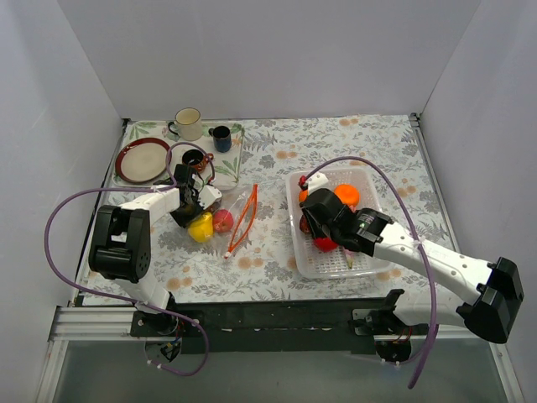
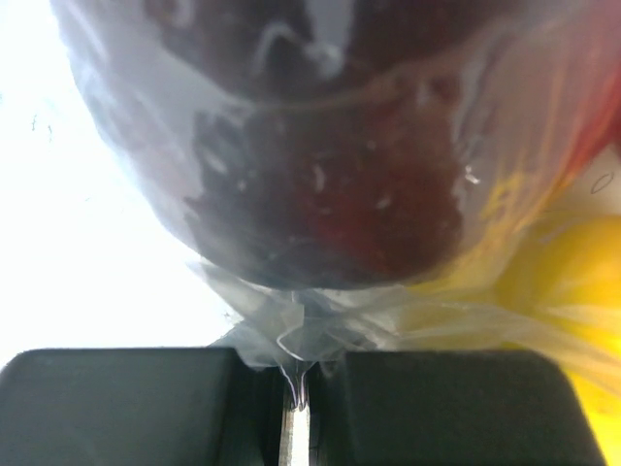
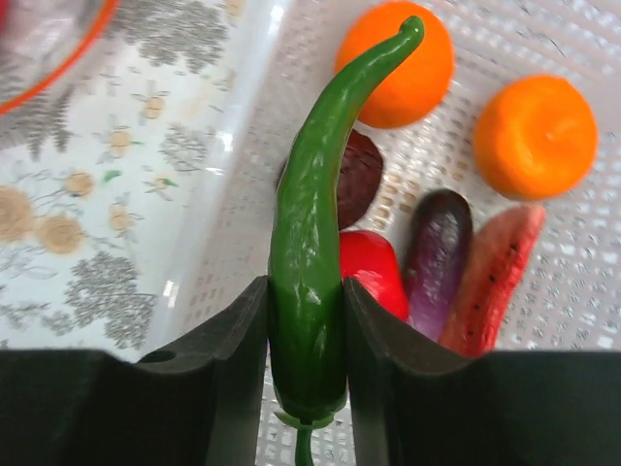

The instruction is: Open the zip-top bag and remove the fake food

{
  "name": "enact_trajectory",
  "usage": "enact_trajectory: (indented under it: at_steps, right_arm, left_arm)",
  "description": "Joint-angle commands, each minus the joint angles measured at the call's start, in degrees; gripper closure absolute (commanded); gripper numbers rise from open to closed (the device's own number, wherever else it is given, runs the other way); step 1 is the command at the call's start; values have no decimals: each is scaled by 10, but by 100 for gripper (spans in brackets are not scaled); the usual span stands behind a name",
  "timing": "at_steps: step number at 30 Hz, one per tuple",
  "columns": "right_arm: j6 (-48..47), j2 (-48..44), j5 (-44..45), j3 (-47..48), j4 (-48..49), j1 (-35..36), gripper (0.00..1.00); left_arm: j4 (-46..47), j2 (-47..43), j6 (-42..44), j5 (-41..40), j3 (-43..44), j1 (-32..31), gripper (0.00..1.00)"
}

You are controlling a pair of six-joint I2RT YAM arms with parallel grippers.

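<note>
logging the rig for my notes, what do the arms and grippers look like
The left arm and right arm have white links with black joint housings, and a thin purple cable loops along each. The left gripper and right gripper have matte black, blocky fingers.

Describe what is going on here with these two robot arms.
The left gripper pinches the zip-top bag, which holds a yellow piece and a red piece. The right gripper grips a green pepper over the white basket, where two oranges and other fake food lie.
</note>
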Motion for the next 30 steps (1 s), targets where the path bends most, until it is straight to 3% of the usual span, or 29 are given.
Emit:
enact_trajectory:
  at_steps: [1, 2, 3, 12, 15, 16, 19, 23, 30]
  right_arm:
    - [28, 12, 87, -9, -30, -14, 43]
    - [28, 15, 90, -3, -25, -14, 13]
    - [23, 19, 85, -2, -17, -14, 2]
    - [-106, 62, -107, 12, 226, -5, 1]
    - [-121, 115, -157, 15, 290, 7, 23]
    - [-131, 130, -168, 13, 310, 16, 37]
    - [-148, 189, -203, 4, 399, 22, 49]
    - [-159, 281, -238, 5, 493, 22, 46]
    - [-180, 371, -264, 32, 588, 21, 26]
  left_arm:
    - [-20, 38, -20, 94, -29, -3, 100]
    - [-22, 37, -21, 93, -31, -2, 100]
    - [-21, 36, -20, 92, -32, -3, 100]
    - [-23, 34, -21, 92, -31, -3, 100]
    - [-25, 35, -22, 92, -28, -3, 100]
    - [-25, 36, -22, 91, -27, -3, 100]
    - [-25, 41, -22, 92, -24, -2, 100]
    - [-25, 45, -24, 92, -21, -2, 100]
    - [-27, 46, -36, 103, -15, -3, 100]
